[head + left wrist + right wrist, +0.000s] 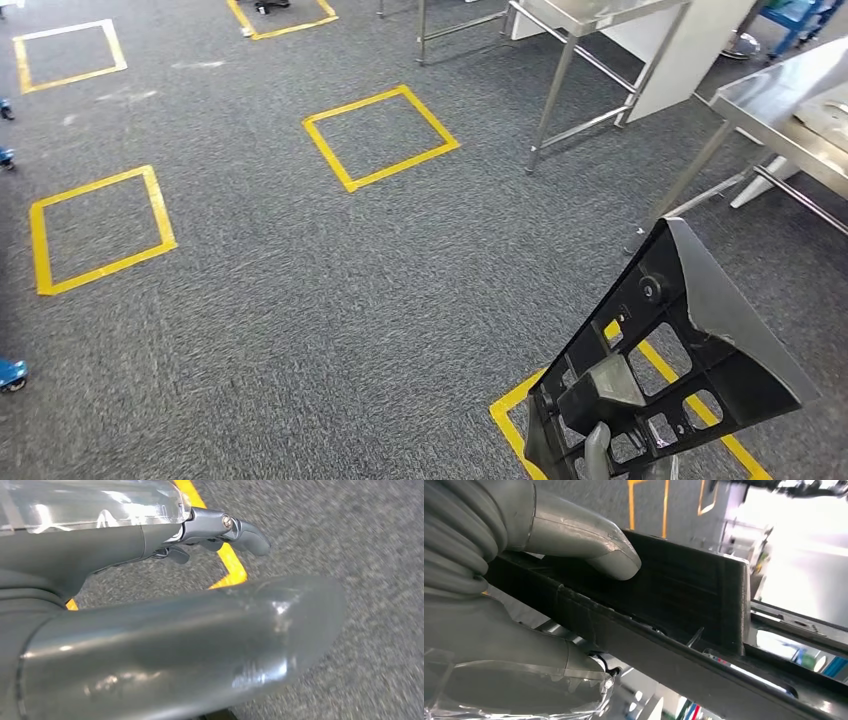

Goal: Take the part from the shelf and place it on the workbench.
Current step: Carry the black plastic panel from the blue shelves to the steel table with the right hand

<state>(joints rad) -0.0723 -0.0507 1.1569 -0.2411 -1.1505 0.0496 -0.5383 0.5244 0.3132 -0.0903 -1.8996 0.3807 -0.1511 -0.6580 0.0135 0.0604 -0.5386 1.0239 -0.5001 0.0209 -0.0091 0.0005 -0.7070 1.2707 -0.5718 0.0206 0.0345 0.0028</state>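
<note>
The right hand (539,545) grasps the black ribbed plastic part (665,370), thumb pressed on one face and fingers (597,450) under it, carrying it low at the near right above a yellow tape square (515,415) on the grey carpet (300,300). The left hand (220,530) hangs over the carpet, fingers apart, holding nothing. So the pickup looks done; the placing remains. The steel workbench (790,120) stands far right, something pale lying on it, too cropped to name.
</note>
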